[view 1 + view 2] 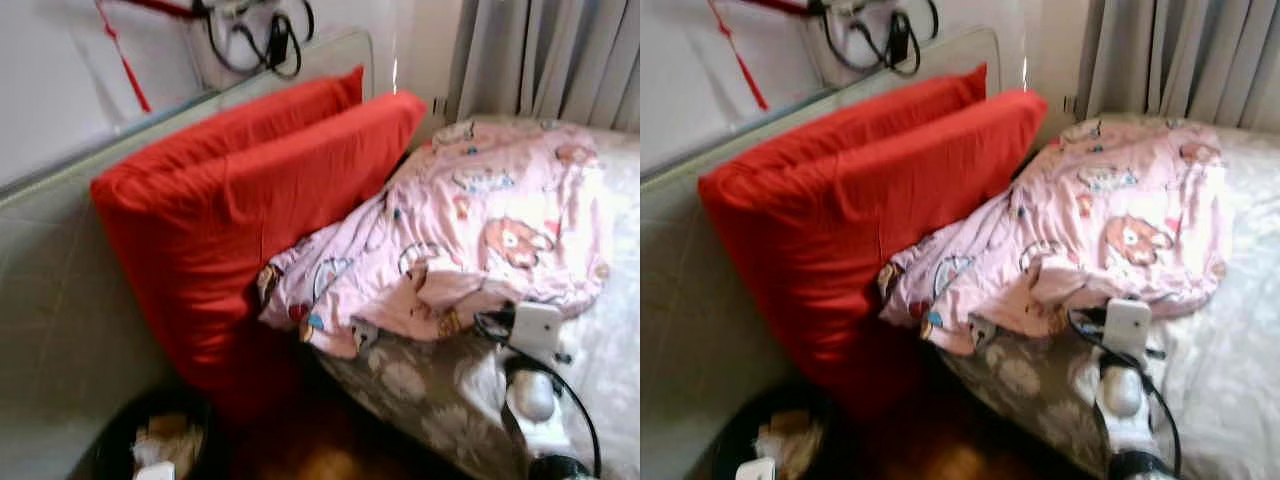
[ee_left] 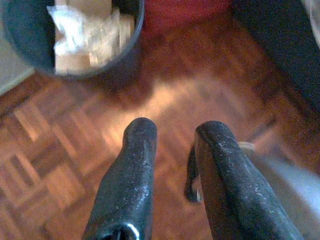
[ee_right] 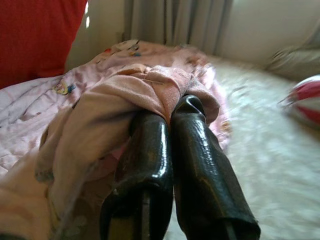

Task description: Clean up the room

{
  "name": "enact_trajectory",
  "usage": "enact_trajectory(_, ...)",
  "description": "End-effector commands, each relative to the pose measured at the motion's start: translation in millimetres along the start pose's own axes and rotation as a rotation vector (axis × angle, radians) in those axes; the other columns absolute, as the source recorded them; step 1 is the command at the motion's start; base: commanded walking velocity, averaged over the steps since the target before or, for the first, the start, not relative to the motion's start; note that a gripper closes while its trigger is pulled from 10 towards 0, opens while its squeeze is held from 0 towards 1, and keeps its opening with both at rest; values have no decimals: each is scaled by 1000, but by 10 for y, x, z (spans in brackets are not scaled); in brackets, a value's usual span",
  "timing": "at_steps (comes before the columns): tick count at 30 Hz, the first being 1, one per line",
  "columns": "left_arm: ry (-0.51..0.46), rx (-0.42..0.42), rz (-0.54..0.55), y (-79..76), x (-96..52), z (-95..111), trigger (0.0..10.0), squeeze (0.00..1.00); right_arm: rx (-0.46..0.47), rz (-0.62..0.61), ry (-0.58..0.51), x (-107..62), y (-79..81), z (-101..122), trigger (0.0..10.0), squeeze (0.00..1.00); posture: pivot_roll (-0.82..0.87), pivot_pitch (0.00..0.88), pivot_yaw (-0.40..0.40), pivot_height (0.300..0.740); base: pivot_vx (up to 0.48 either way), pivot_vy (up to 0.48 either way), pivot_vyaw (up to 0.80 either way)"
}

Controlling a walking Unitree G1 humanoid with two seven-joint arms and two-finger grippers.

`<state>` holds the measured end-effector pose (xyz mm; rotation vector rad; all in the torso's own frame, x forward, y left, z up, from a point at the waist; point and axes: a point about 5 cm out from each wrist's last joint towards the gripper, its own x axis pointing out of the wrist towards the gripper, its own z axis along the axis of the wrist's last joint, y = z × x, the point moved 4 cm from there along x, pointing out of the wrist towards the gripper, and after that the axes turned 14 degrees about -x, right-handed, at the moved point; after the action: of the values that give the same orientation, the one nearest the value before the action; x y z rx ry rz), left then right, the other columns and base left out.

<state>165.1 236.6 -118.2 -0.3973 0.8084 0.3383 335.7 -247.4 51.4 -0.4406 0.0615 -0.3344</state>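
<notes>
From the head camera, two red pillows lean against the grey headboard at the left of the bed, and a pink printed blanket lies crumpled just beside them, spilling over the bed's near edge above a grey floral sheet. The right arm reaches in from below on the right, its wrist at the blanket's lower hem; a dark bin holding pale scraps stands on the wooden floor at the foot of the pillows. In the left wrist view, the left gripper hangs over the parquet with its two black fingers spread apart and nothing between them, the bin near ahead of it. In the right wrist view, the right gripper has its fingers pressed together, pinching a fold of the pink blanket, which drapes over the fingers; a red-and-white object, too blurred to identify, lies well apart on the bed.
</notes>
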Motion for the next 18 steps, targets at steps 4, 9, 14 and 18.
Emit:
enact_trajectory(4,4,30,21,69,-2,32,10000,0,-10,-30,-77,37,19,187,10000,0,60,0,89,740,0,0,0)
enact_trajectory(9,5,24,22,67,-5,18,10000,0,-73,-107,-111,31,-90,235,10000,0,64,0,83,740,0,0,0)
enact_trajectory(14,8,22,21,62,-7,4,10000,0,-128,-185,-117,33,-239,233,10000,0,63,0,81,740,0,0,0)
enact_trajectory(18,11,21,18,54,-8,-8,10000,0,-180,-219,-144,26,-305,266,10000,0,63,0,78,740,0,0,0)
